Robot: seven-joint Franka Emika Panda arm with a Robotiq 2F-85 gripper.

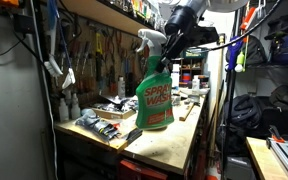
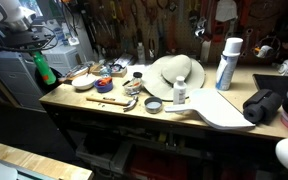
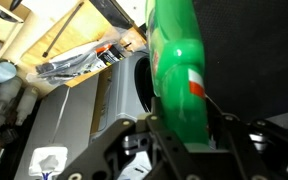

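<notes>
One green spray bottle point(image 1: 156, 100) hangs pinched in the gripper point(image 3: 179, 122) above the workbench point(image 1: 172, 148); mid-carry, seemingly; lowering demands keeping upright.

Bright green spray bottle point(image 1: 156, 100) with red-and-white label, black claw point(image 3: 181, 122), tan workbench point(image 1: 174, 140), cream hat point(image 2: 174, 72)

Robot arm point(image 1: 191, 10): white rounded shell, just above the gripper point(image 3: 179, 125). Gripper: matte black body, open-linkage fingers point(image 3: 119, 145), pivot pins visible at the joints.

"Spray Wash" in orange-red lettering, on green spray bottle point(image 1: 156, 100)
</notes>
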